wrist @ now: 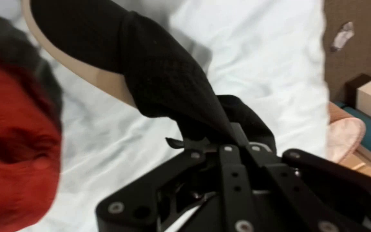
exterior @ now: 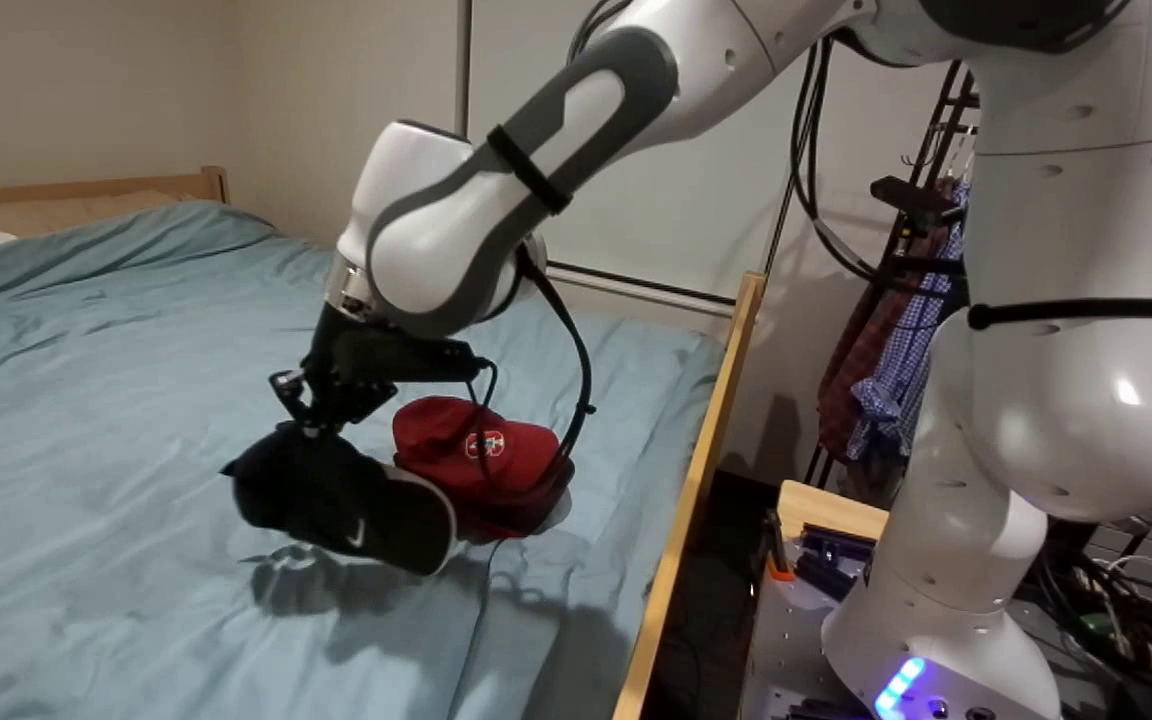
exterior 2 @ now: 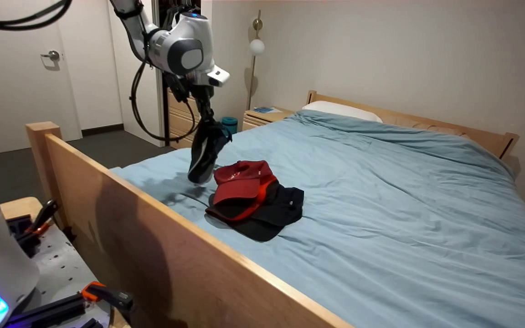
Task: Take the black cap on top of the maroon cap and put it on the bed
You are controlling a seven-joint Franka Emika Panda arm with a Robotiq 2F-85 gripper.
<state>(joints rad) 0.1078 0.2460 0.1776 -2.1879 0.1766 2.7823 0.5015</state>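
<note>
pale walls (exterior 2: 404, 54) behind a blue-teal bed (exterior 2: 381, 182), the black cap (exterior: 311, 490) held in the air above it.

near that cap but apart, the maroon cap (exterior 2: 239, 182) lies over a dark cap (exterior 2: 284, 207); the gripper (wrist: 241, 140) is closed on a pinch of the black cap's fabric, and a small white mark (exterior: 358, 534) shows near the brim.
</note>
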